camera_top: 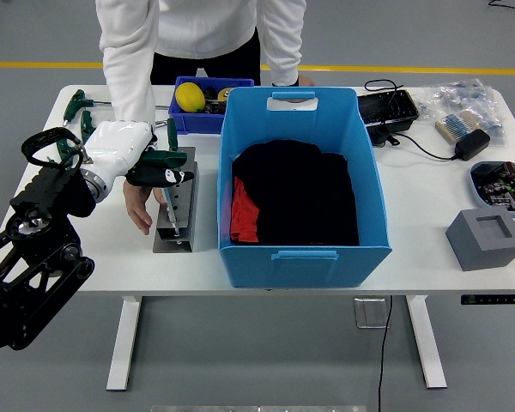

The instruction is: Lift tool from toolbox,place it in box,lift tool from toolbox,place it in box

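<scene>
My left hand (159, 170), white with black fingers, hangs over the far end of the grey tool holder (178, 225) at the left of the table. Its fingers are curled around a green T-handle tool (168, 137), whose thin metal shaft (171, 208) points down along the holder's top. A person's hand (141, 207) rests against the holder's left side. The large light-blue box (302, 257) stands right of the holder, with black and red cloth (292, 202) inside. My right arm is out of view.
A small dark-blue bin (178, 120) holding a yellow object (189, 96) sits behind the holder. More green-handled tools (76, 105) lie at the far left. A black tray (386, 107), cables, bagged parts and a grey foam block (486, 239) occupy the right side.
</scene>
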`<state>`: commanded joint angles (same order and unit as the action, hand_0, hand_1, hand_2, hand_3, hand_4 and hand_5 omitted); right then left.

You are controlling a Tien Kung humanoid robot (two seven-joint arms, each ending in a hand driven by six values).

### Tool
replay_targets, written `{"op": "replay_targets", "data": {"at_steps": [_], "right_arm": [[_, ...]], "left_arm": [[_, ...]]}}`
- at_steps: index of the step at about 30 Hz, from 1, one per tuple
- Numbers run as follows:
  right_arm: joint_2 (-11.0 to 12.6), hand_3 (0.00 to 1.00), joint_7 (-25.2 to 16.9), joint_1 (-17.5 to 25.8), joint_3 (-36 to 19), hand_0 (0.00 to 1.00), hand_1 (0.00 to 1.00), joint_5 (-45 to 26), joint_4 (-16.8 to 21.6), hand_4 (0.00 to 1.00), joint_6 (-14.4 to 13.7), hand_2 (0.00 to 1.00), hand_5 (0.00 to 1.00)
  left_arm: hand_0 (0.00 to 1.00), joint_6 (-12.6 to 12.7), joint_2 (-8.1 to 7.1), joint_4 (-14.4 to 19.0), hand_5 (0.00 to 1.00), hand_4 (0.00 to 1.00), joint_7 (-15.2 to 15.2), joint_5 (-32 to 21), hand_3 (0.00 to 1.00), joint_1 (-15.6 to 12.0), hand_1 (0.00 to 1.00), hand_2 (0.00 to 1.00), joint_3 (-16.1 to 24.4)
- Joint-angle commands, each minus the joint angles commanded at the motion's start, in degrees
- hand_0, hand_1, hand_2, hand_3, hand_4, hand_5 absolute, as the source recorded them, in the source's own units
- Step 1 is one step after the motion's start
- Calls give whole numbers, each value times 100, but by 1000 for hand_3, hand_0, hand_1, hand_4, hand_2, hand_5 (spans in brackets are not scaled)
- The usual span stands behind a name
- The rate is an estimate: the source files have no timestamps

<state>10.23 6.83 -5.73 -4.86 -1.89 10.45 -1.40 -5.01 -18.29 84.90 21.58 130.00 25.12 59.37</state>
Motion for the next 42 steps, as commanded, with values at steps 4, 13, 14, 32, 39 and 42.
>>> {"op": "replay_targets", "data": {"at_steps": [4, 13, 14, 32, 39, 42], "right_arm": [[-4, 645, 1, 6, -3, 617, 661, -4, 0, 782, 0, 770, 748], [-14, 645, -3, 26, 45, 617, 662, -49, -6, 782, -2, 769, 748], [-16, 645, -5, 30, 53, 617, 662, -58, -7, 782, -3, 769, 748], [-11, 645, -15, 44, 78, 623, 661, -86, -9, 782, -8, 770, 748], [-6, 645, -14, 30, 53, 618, 661, -83, -11, 782, -8, 769, 749], [-6, 645, -11, 29, 56, 618, 661, -85, -12, 782, -8, 769, 749]], "left_arm": [[127, 119, -22, 13, 657, 998, -64, 0, 42, 16, 2, 2, -21], [119, 80, -112, 82, 519, 819, -132, 0, 40, 84, 2, 2, -116], [119, 75, -135, 95, 519, 819, -140, 0, 40, 102, 2, 2, -136], [114, -77, -518, 323, 471, 761, -161, -214, 36, 617, 2, 2, -402], [110, -214, -683, 416, 453, 740, -153, -527, 35, 848, 2, 2, -484], [110, -249, -731, 463, 453, 740, -148, -581, 35, 916, 2, 2, -499]]}}
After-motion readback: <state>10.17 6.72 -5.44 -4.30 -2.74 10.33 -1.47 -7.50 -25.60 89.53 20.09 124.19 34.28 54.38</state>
